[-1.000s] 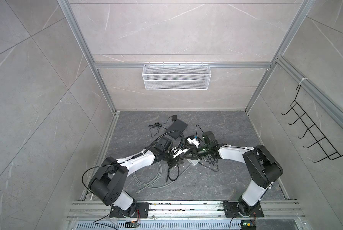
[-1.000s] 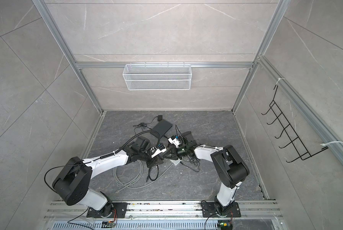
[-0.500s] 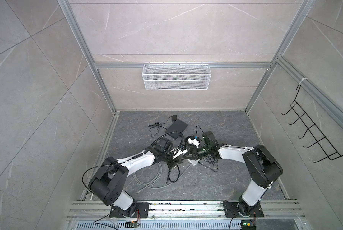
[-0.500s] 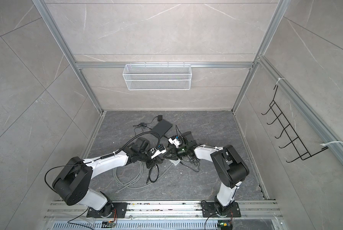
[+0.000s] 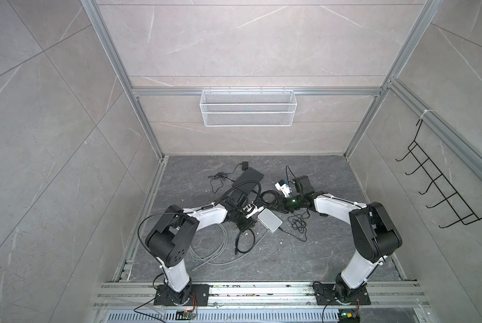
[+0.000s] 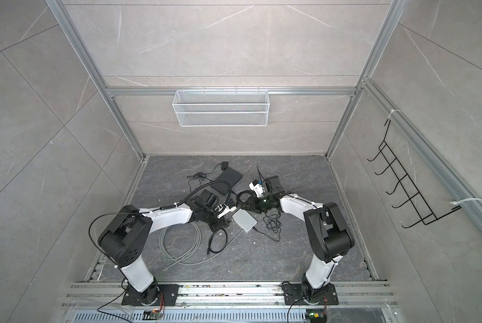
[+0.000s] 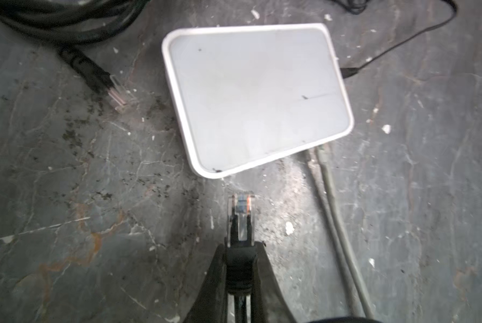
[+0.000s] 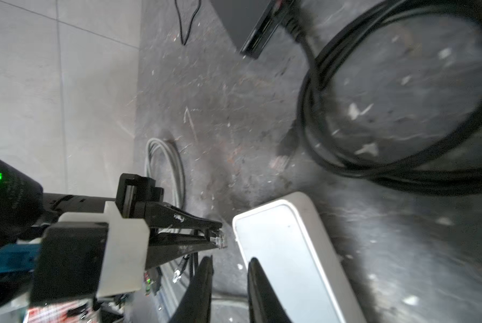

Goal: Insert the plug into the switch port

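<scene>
Dark, marbled table carries everything. My left pincer is clamped on the boot of the clear plug, whose nose sits just short of the white switch, at its nine o'clock in both top views. I judge this the lining-up before insertion. The ports are hidden under that edge, so next comes a level, straight push. My right pincer, partly open and empty, hangs over the switch's one o'clock corner and could brace it. One grey cable leaves the same edge close by, and a black coil crowds twelve o'clock. Five o'clock looks barest.
</scene>
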Available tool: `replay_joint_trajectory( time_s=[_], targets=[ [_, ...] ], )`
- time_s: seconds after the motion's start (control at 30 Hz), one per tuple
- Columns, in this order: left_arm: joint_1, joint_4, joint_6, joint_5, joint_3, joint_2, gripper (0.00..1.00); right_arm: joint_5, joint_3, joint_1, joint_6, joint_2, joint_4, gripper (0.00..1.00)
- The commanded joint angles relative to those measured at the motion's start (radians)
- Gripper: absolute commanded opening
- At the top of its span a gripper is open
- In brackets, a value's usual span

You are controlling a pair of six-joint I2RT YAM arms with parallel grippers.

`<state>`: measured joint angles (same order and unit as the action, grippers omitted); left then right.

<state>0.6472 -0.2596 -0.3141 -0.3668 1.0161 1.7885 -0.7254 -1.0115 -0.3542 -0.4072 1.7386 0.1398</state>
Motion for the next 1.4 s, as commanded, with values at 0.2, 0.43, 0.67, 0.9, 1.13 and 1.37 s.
replay_joint_trajectory(
  time_s=[0.2,0.43,0.67,0.9,1.13,1.37],
  targets=[
    [0.023,-0.12,0.067,0.044,0.091,0.055,0.11,0.24,-0.022,-0.007,0.156,0.027,0.09,0.38],
    [0.063,-0.151,0.079,0.052,0.099,0.07,0.11,0.291,-0.049,-0.058,0.231,0.06,0.147,0.38],
    [0.063,-0.118,0.147,0.118,0.104,0.095,0.11,0.385,-0.085,-0.119,0.276,0.107,0.206,0.39],
    [0.063,-0.087,0.177,0.152,0.095,0.087,0.11,0.413,-0.127,-0.122,0.27,0.163,0.276,0.37],
    [0.063,-0.151,0.213,0.168,0.137,0.132,0.11,0.405,-0.128,-0.122,0.21,0.196,0.303,0.31],
    [0.067,-0.159,0.255,0.226,0.131,0.132,0.11,0.4,-0.115,-0.123,0.197,0.194,0.319,0.29]
  ],
)
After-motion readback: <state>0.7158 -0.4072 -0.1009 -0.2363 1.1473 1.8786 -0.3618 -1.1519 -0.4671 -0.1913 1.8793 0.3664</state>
